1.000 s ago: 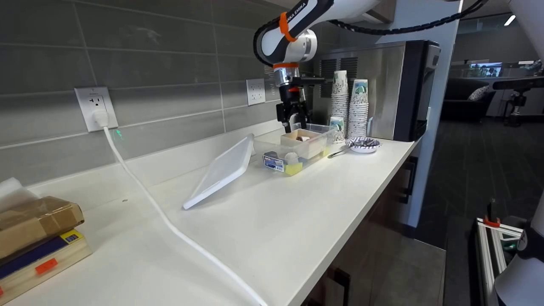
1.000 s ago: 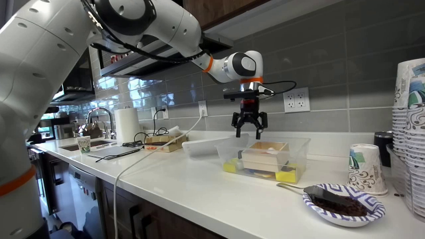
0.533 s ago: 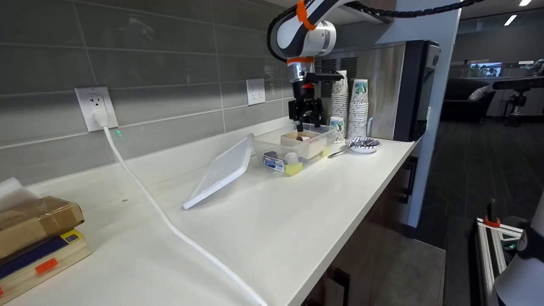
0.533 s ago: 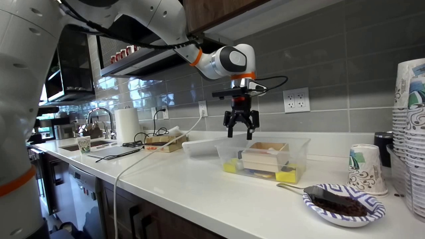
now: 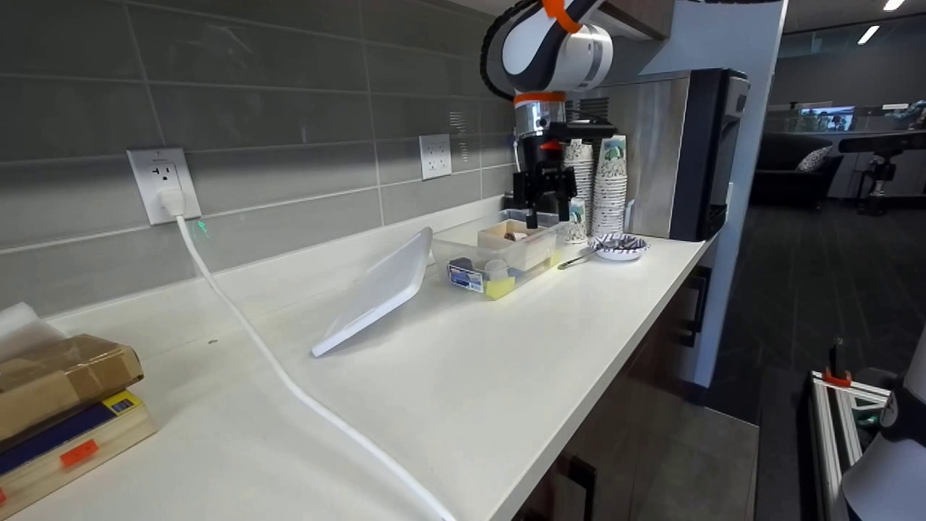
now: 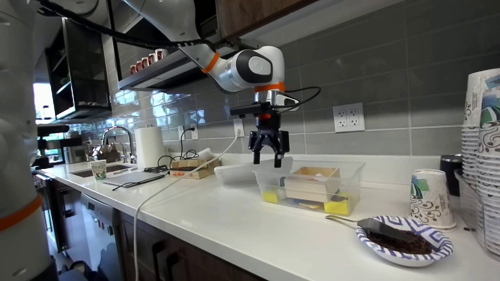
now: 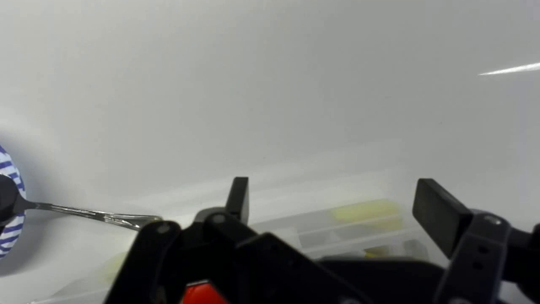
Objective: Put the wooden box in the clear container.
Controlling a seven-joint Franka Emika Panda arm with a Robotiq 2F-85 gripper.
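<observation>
The wooden box, pale with an open tan-orange top, sits inside the clear container in both exterior views: box (image 6: 306, 189), (image 5: 532, 253); container (image 6: 353, 183), (image 5: 463, 250). A small whitish item shows at the box's top. My gripper (image 6: 267, 160), (image 5: 548, 215) points down with its fingers apart and nothing between them. It is at about rim height or a little above, near the container, apart from the box. In the wrist view the gripper (image 7: 333, 190) frames the container's wall (image 7: 312, 223) and a yellow patch; the box is not clearly visible there.
A white lid (image 5: 376, 293) leans by the container. A patterned bowl (image 6: 406, 242) with dark contents and utensils stands close by. Stacked paper cups (image 5: 611, 184) are beyond. A white cord (image 5: 311, 398) crosses the counter. Packages (image 5: 72, 391) lie at the far end.
My open gripper has moved leftward in one exterior picture and rightward in the other, away from above the wooden box. Box and container have not moved.
</observation>
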